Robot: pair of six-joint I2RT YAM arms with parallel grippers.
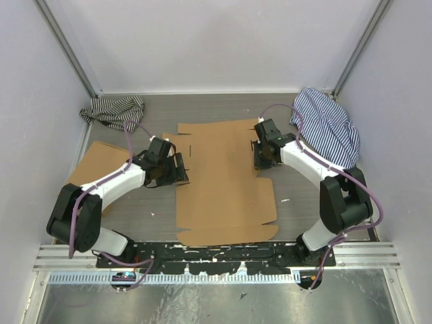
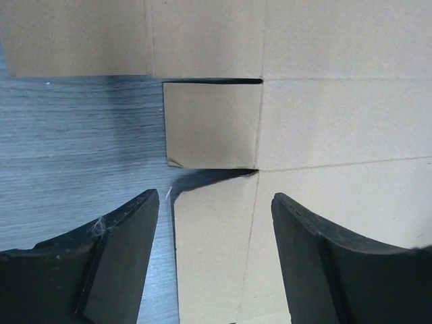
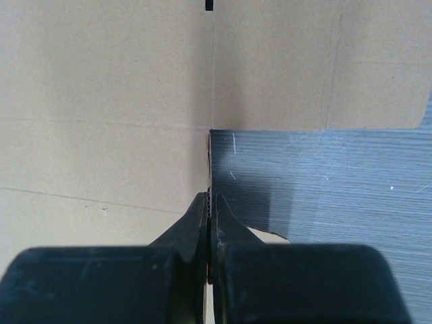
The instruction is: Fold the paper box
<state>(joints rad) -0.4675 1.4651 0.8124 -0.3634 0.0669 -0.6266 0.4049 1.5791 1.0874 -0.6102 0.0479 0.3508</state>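
Note:
The paper box (image 1: 223, 182) lies as a flat brown die-cut sheet in the middle of the table. My left gripper (image 1: 177, 169) is open at the sheet's left edge. In the left wrist view (image 2: 212, 202) its fingers straddle a side flap (image 2: 216, 250), one over the table and one over the sheet (image 2: 324, 121). A second flap (image 2: 212, 125) lies just ahead. My right gripper (image 1: 260, 156) is at the sheet's right edge. In the right wrist view (image 3: 210, 199) it is shut on the sheet's corrugated edge (image 3: 101, 135).
A second flat brown cardboard box (image 1: 98, 162) lies at the left, partly under the left arm. A striped cloth (image 1: 115, 109) is bunched at the back left. Another striped cloth (image 1: 327, 125) lies at the back right. White walls close in the table.

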